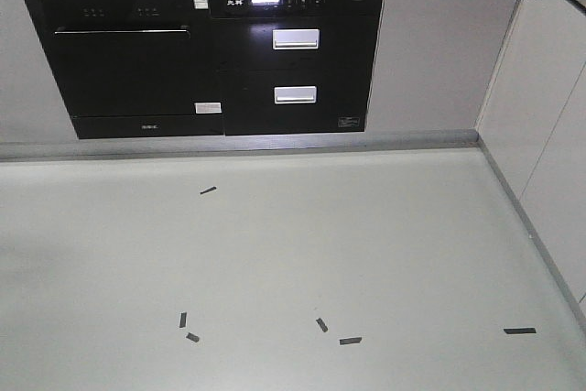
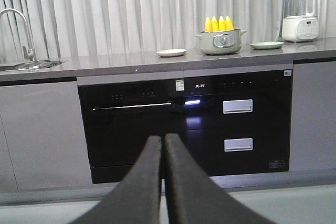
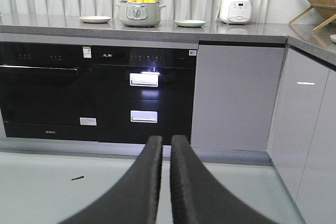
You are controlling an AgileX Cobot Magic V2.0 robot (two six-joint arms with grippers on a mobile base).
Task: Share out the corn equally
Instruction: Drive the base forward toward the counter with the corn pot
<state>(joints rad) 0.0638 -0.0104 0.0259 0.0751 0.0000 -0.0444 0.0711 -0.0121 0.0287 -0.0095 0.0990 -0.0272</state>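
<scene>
Three corn cobs point(image 2: 219, 24) in pot point(image 2: 220, 43), well beyond L gripper point(image 2: 163, 139), prob. closed.

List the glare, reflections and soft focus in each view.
Front-facing view: even light on the floor, tape marks crisp; the lit display blooms white. Left wrist view: the left gripper is a dark, soft-edged shape near the lens; the corn is sharp. Right wrist view: the right gripper looks equally soft; a glare streak marks the grey cabinet door.
</scene>
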